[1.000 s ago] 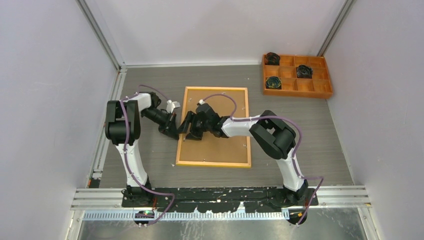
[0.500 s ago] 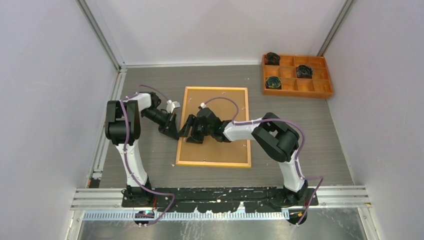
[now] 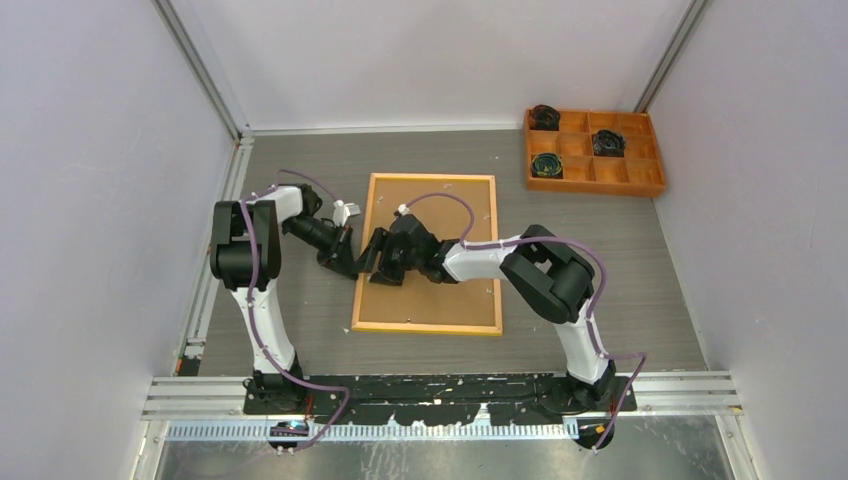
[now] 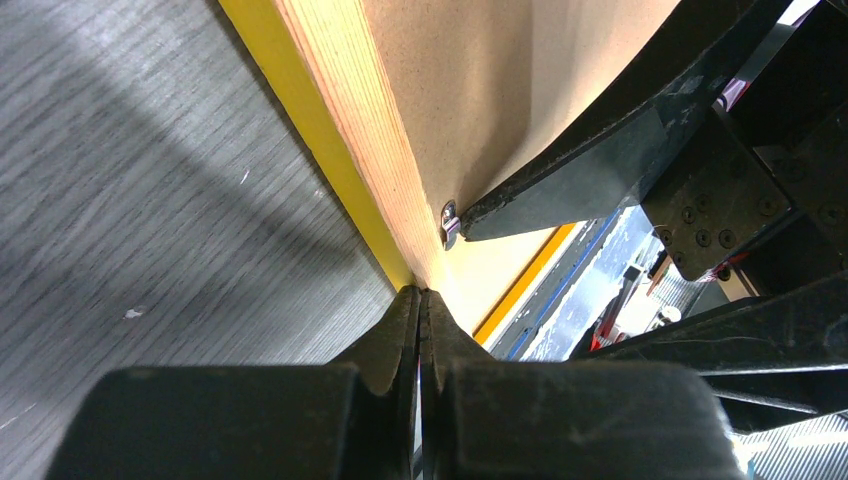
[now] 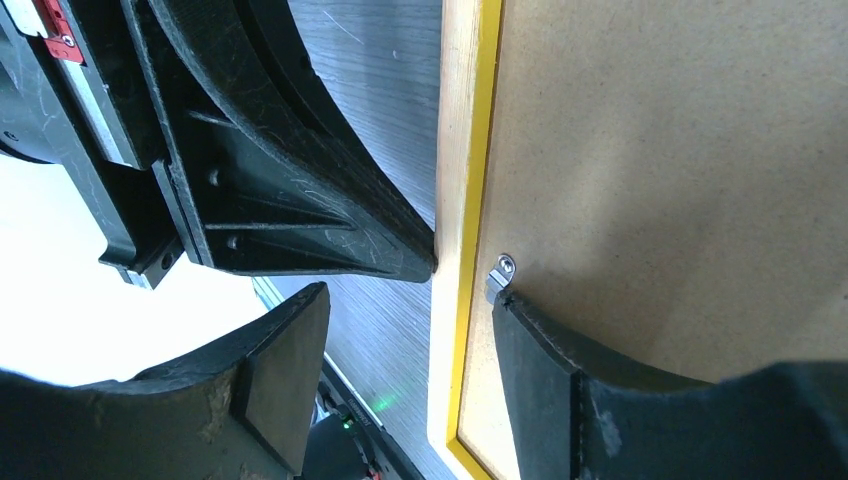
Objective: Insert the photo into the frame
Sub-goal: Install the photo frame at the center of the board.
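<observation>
— Grey wood-grain table [image 3: 620, 260]. Lying on it?
— At centre, flat and back up: frame [image 3: 430, 328], brown backing board [image 3: 440, 300] inside its rim.
— Anything else?
— Orange compartment tray [image 3: 595, 188] at 1 o'clock, well apart from that. Dark rolls [image 3: 547, 165] in 3 compartments.

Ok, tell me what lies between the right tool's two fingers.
In the right wrist view, the right tool straddles the frame's left rail: one finger over the grey table, the other over the brown backing board beside a small metal tab.
</observation>
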{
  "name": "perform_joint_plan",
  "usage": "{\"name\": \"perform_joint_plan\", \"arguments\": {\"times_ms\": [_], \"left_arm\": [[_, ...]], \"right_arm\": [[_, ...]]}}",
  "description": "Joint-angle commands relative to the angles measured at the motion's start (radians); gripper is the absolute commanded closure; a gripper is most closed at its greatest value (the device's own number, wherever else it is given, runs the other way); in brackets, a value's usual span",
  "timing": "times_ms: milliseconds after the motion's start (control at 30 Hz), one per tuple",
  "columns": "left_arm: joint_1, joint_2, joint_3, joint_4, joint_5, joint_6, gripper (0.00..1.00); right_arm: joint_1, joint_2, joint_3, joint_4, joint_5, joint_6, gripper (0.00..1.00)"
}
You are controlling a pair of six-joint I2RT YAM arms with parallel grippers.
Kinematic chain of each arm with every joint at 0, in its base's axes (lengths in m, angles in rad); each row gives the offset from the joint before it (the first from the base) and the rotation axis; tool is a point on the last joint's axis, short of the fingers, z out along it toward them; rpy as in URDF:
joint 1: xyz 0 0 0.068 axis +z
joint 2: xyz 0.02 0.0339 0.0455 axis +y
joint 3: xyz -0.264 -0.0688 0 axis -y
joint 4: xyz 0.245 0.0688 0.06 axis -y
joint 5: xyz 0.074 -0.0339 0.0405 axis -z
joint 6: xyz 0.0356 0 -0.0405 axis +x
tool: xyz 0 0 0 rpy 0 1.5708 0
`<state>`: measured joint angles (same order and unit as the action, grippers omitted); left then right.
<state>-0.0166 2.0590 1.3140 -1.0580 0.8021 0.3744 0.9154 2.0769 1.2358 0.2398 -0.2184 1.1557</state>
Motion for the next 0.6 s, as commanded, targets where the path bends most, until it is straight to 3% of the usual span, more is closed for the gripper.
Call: {"name": "perform_joint_plan", "arguments": {"times_ms": [0, 567], "left_arm": [[-0.006, -0.012, -0.008, 0.014, -0.014, 0.03, 0.99], [-0.006, -0.01, -0.004, -0.005, -0.012, 0.048, 0.99]], "right_arm": [[0.007, 0.03, 0.015, -0.026, 0.077, -0.017, 0.34], [0.003, 0.07, 0.047, -0.01, 0.108, 0.012, 0.37]]}}
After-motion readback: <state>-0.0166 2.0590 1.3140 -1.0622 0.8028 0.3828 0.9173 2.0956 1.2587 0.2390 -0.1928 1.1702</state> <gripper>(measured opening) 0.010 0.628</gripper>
